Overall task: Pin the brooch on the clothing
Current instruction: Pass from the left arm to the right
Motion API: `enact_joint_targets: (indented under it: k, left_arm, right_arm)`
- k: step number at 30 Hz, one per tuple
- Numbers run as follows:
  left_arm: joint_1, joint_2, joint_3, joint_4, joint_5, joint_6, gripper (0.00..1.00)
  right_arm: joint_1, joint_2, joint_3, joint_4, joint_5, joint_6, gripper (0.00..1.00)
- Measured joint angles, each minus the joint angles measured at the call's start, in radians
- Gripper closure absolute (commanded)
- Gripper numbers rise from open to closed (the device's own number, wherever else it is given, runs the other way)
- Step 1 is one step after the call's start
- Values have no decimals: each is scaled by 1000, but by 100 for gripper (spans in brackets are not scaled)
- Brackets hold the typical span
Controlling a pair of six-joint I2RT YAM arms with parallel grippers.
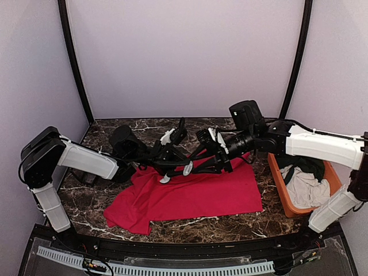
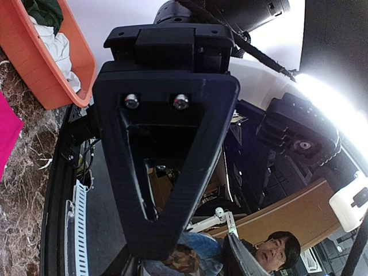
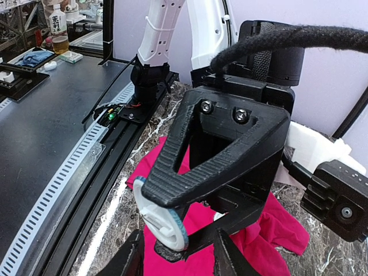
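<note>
Not pinned yet: left gripper looks clamped on the brooch, right gripper straddles it, can't tell if it's gripping. The red T-shirt lies below both.

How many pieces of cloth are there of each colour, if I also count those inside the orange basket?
Red T-shirt: 1
Dark green garment: 1
White cloth: 1
Total: 3
</note>
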Motion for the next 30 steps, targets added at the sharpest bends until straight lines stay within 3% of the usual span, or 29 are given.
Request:
enact_joint_targets:
  k: [3,8,15,20,22,30]
  left_arm:
    - [-5,0,0,0,0,0,68]
    - [-8,-4,-7,0,-1,0,68]
    - [-9,-10,-15,1,2,0,68]
    - [-13,-10,-18,4,4,1,67]
    - [-14,-11,-18,6,6,1,67]
    - [-16,-15,-30,17,8,1,52]
  right_arm:
    - [0,19,20,-14,-17,-5,71]
    - [0,38,45,-50,-45,-15,73]
    - [0,40,48,-74,-82,-29,93]
    - [-5,41,53,-99,-114,-27,94]
    - [-5,45,55,-103,-128,-27,98]
    - [-6,54,58,-113,-163,-23,100]
